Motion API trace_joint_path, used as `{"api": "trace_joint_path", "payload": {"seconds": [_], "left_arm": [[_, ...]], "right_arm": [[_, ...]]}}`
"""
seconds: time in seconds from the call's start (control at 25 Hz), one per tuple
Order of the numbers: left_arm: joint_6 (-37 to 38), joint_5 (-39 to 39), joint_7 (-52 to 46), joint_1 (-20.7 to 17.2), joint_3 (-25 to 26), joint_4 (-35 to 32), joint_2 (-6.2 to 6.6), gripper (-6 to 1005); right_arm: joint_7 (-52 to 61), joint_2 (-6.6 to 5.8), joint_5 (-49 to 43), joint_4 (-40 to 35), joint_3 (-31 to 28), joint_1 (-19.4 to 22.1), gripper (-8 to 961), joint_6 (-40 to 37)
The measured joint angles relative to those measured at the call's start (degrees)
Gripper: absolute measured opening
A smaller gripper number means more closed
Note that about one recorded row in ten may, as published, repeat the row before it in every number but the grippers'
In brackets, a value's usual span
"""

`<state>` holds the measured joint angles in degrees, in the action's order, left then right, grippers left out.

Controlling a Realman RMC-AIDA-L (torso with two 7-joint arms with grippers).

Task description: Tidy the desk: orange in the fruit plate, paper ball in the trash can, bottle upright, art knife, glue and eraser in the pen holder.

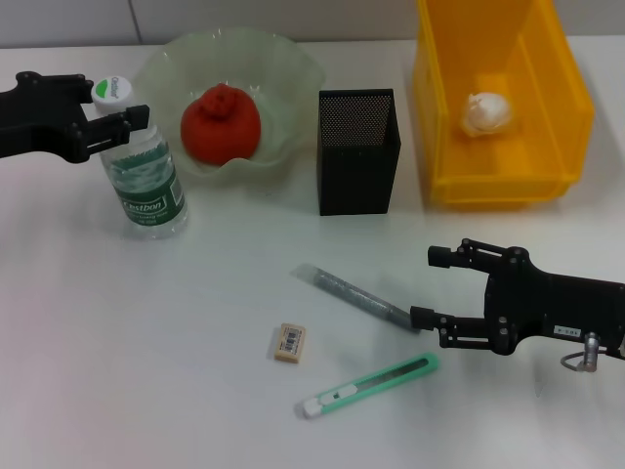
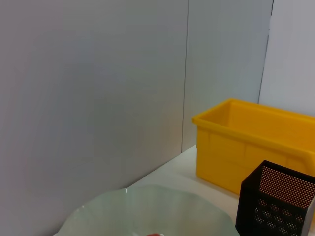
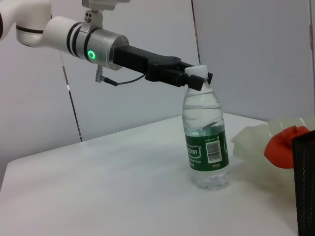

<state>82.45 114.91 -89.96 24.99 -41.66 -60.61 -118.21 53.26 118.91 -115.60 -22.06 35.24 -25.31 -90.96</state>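
The bottle (image 1: 146,181) stands upright on the table, left of the fruit plate (image 1: 283,59). My left gripper (image 1: 115,103) is shut on its white cap; the right wrist view shows this too (image 3: 196,78). The orange (image 1: 220,122) lies in the plate. The paper ball (image 1: 486,112) lies in the yellow bin (image 1: 576,107). The grey glue stick (image 1: 356,296), the eraser (image 1: 289,343) and the green art knife (image 1: 366,386) lie on the table in front of the black mesh pen holder (image 1: 357,151). My right gripper (image 1: 435,290) is open and empty, just right of the glue's near end.
The pen holder stands between the plate and the bin. The left wrist view shows the plate (image 2: 147,211), the bin (image 2: 256,142) and the pen holder (image 2: 275,201) against a grey wall. The right wrist view shows the bottle (image 3: 206,142) and the orange (image 3: 283,147).
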Motion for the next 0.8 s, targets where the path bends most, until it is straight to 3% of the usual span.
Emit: {"api": "trace_joint_path", "payload": {"seconds": [0.64,0.8], "left_arm": [[-0.10,-0.39,-0.39,-0.02,0.00,0.15,0.00,559],[0.16,-0.62,-0.33,-0.02,0.05,0.14,-0.05,625]], "right_arm": [[0.42,0.00,0.03,-0.18,0.18,0.16,817,-0.06],[0.44,0.00,0.03,-0.18,0.11,0.26,817,-0.14]]}}
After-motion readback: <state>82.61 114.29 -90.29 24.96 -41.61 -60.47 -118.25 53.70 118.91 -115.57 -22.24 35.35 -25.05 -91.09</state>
